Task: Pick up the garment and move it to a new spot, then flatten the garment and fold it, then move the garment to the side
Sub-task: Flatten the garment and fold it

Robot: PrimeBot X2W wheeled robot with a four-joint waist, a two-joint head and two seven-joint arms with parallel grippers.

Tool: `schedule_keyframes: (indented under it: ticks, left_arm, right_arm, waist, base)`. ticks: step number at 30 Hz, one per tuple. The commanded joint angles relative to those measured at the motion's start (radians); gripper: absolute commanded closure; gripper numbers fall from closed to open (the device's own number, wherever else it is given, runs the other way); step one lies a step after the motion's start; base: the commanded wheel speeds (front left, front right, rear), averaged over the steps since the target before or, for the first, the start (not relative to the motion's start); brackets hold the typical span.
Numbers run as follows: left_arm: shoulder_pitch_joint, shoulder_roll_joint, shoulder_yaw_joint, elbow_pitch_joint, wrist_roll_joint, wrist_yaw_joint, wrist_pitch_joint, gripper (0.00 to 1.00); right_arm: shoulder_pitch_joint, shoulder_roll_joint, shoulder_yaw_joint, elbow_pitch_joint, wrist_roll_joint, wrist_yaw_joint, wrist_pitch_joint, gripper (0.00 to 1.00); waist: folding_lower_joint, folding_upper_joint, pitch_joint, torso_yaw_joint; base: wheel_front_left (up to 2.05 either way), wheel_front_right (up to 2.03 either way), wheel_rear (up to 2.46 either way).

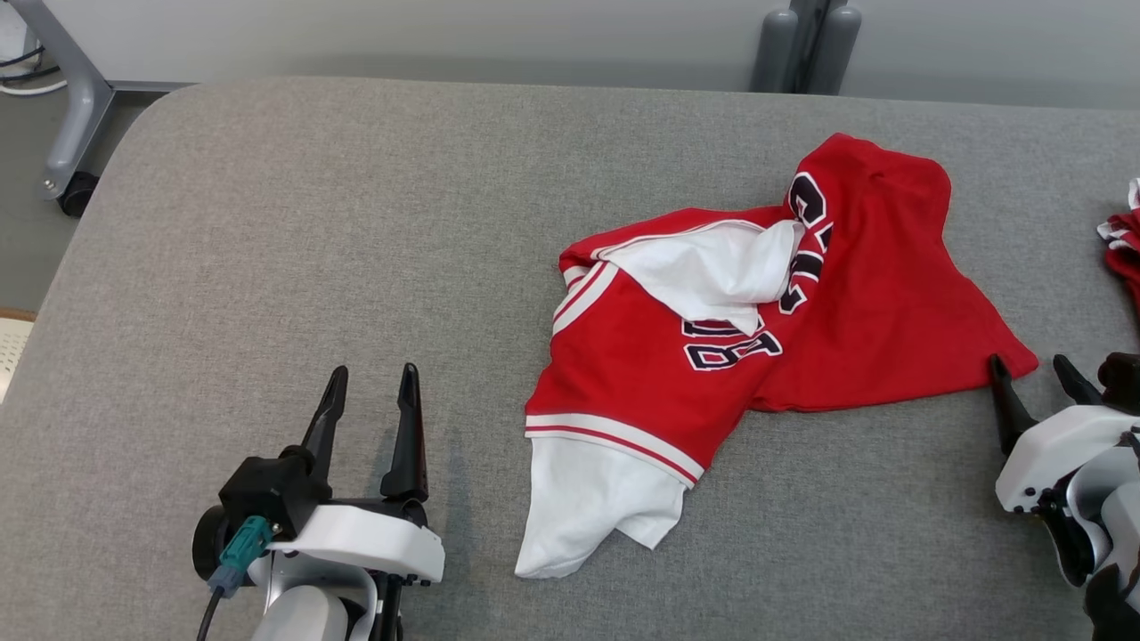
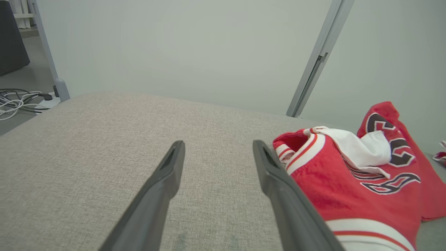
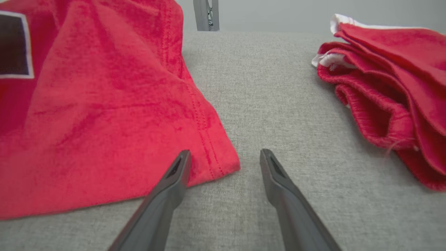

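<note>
The garment [image 1: 757, 329] is a red jersey with white trim and dark lettering, lying crumpled on the grey table [image 1: 356, 223], right of centre. Its white lining spills out at the front left and across the top. My left gripper [image 1: 372, 383] stands open at the lower left, well apart from the cloth; in its wrist view the garment [image 2: 359, 174] lies just right of its open fingers [image 2: 167, 181]. My right gripper [image 1: 1033, 369] is open at the garment's front right corner. In the right wrist view that red corner [image 3: 216, 160] lies between the open fingertips.
A second red and white cloth pile [image 1: 1124, 249] lies at the table's right edge, close to my right gripper [image 3: 224, 155] and seen as folded layers [image 3: 393, 87] in the right wrist view. A grey frame leg with caster [image 1: 76, 116] stands off the table's far left corner.
</note>
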Motion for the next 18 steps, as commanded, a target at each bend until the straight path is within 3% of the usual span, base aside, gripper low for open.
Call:
schedule_keyframes:
  ticks: [1,4,5,7,10,11,12,13,18]
  left_arm:
    - [-0.010,0.004,0.006,0.001,0.008,-0.006,0.000,0.00]
    - [-0.012,0.004,0.007,0.004,0.009,-0.006,0.000,0.00]
    - [-0.012,0.004,0.007,0.005,0.008,-0.005,0.000,0.00]
    - [-0.011,0.004,0.009,0.005,0.008,-0.003,0.000,0.00]
    - [-0.005,0.004,0.013,0.005,0.009,0.000,0.000,0.00]
    - [-0.004,0.004,0.014,0.005,0.009,0.001,0.000,0.00]
    - [-0.004,0.004,0.014,0.005,0.009,0.001,0.000,0.00]
    - [-0.002,0.004,0.014,0.004,0.009,0.000,0.000,0.00]
    - [0.004,0.004,0.016,0.002,0.010,-0.002,0.000,0.00]
  right_arm:
    - [0.007,0.006,-0.017,0.011,0.000,0.000,0.007,0.00]
    - [0.003,0.026,-0.032,0.026,-0.004,0.000,0.025,0.00]
    - [0.002,0.037,-0.036,0.025,0.005,0.000,0.034,0.09]
    - [0.001,0.052,-0.043,0.016,0.017,0.000,0.045,0.53]
    - [-0.002,0.051,-0.052,0.001,0.020,0.000,0.046,0.77]
    - [-0.004,0.050,-0.055,-0.006,0.019,0.000,0.043,0.91]
    - [-0.004,0.050,-0.055,-0.006,0.019,0.000,0.043,0.91]
    - [-0.004,0.048,-0.057,-0.014,0.016,0.000,0.037,1.00]
    - [0.014,0.036,-0.077,-0.052,0.013,0.000,0.025,1.00]
  waist:
    - [0.0000,0.0000,0.002,0.004]
    - [0.0000,0.0000,0.001,0.010]
    - [0.0000,0.0000,0.000,0.011]
    - [0.0000,0.0000,-0.001,0.011]
    - [0.0000,0.0000,-0.006,0.005]
    - [0.0000,0.0000,-0.007,0.002]
    - [0.0000,0.0000,-0.007,0.002]
    - [0.0000,0.0000,-0.009,-0.002]
    - [0.0000,0.0000,-0.018,-0.028]
  base:
    - [0.00,0.00,0.00]
    - [0.00,0.00,0.00]
    - [0.00,0.00,0.00]
    - [0.00,0.00,0.00]
    - [0.00,0.00,0.00]
    - [0.00,0.00,0.00]
    - [0.00,0.00,0.00]
    - [0.00,0.00,0.00]
    - [0.00,0.00,0.00]
